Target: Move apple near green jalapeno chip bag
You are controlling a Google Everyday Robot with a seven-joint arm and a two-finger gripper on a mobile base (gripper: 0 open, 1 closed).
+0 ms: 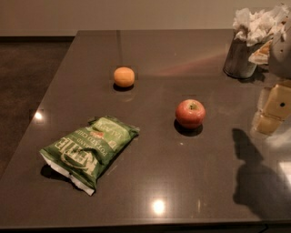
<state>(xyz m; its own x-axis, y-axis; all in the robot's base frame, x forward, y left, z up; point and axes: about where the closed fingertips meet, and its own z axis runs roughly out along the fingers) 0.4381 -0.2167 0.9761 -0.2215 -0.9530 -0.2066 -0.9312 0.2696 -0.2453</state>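
The gripper [272, 111] is hanging over the right edge of the desk [182, 182], partly cut off by the frame. It is released. It is standing apart from the apple [190, 113], which is resting upright a little right of the desk's centre with its stem dimple facing up. The green jalapeno chip bag [88, 150] is lying flat near the front left corner, set diagonally, with its white sealed edge pointing toward the front edge; it is lying well apart from the apple. An orange round fruit [124, 76] is sitting toward the far edge, left of the middle, and is lying off the line between apple and bag, on the far side of it. A metal cup [238, 61] stuffed with crumpled white paper [254, 25] is standing at the far right corner, behind the gripper. A dark shadow [254, 175] is falling across the desk near the front right corner. The desk surface is showing dark, smooth and glossy, reflecting bright light spots near the front edge and the left edge. A dark floor [27, 68] is lying beyond the left edge, and a pale wall [136, 13] is running behind the far edge.
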